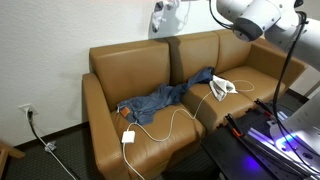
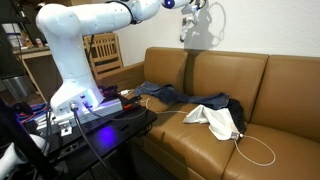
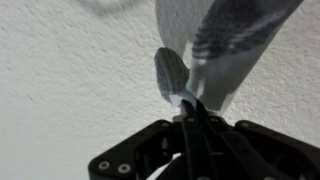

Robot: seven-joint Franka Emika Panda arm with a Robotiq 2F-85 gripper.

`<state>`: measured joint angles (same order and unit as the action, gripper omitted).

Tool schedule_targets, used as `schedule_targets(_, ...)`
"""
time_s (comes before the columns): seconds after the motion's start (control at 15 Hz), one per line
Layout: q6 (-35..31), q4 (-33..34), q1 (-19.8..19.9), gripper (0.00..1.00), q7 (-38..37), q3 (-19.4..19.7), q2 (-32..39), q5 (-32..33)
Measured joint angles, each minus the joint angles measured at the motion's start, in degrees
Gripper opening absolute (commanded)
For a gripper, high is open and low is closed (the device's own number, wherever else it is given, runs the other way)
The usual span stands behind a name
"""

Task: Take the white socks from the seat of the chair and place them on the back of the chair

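My gripper [image 1: 166, 10] is raised high in front of the white wall, above the backrest of a brown leather couch [image 1: 130, 62]. It is shut on a white sock [image 1: 160, 24] that hangs down from the jaws, clear of the backrest. Both exterior views show the sock [image 2: 187, 24] and the couch [image 2: 235, 72]. In the wrist view the jaws [image 3: 190, 100] pinch the sock [image 3: 228, 45], which has grey stripes. A second white piece of cloth [image 1: 222, 87] lies on the seat and also shows in an exterior view [image 2: 214, 120].
Blue jeans [image 1: 165, 98] lie across the seat and show in both exterior views [image 2: 168, 95]. A white cable [image 1: 165, 125] with a charger [image 1: 128, 137] loops over the seat front. The robot base [image 2: 72, 95] stands on a black table [image 1: 262, 135] in front of the couch.
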<state>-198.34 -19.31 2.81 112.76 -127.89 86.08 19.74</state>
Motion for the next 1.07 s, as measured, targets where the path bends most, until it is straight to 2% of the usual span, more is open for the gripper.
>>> schedule_targets(0.13,0.0,0.0,1.9,0.01,3.1,2.4,0.0,-9.8)
schedule_targets(0.27,0.0,0.0,4.2,0.01,3.6,8.2,0.0,-19.7)
schedule_targets(0.53,0.0,-0.1,7.9,0.01,0.3,27.1,0.1,-39.1)
schedule_targets(0.8,0.1,-0.2,9.4,0.01,-6.2,46.5,0.1,-58.7)
schedule_targets(0.93,0.2,-0.7,9.2,0.01,-13.9,55.7,0.1,-65.6)
schedule_targets(1.07,0.3,-1.4,8.0,0.01,-24.1,62.9,0.2,-67.8)
